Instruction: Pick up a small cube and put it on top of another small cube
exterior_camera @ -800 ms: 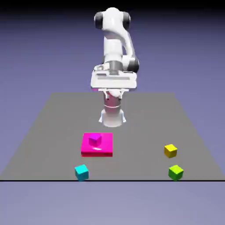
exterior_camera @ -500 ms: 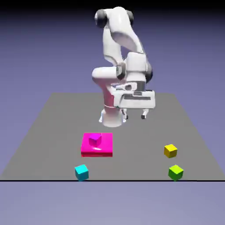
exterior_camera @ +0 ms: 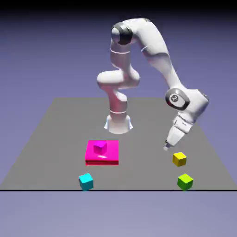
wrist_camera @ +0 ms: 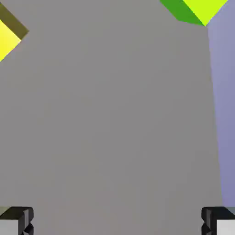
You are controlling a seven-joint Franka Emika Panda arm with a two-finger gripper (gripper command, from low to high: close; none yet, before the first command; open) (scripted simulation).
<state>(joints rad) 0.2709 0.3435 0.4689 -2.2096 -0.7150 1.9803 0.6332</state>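
The hand (exterior_camera: 166, 147) hovers near the yellow cube (exterior_camera: 179, 159), tilted.

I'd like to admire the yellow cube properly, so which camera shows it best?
The exterior view: the yellow cube appears whole there, near the gripper. The hand view shows only part, cut off at its left edge.

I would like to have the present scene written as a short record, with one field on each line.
gripper: open, nothing between fingertips
yellow cube: on table, near gripper
cyan cube: on table, nothing on top
lime-green cube: on table, near its edge
magenta cube: on pink block
stacking: not yet done
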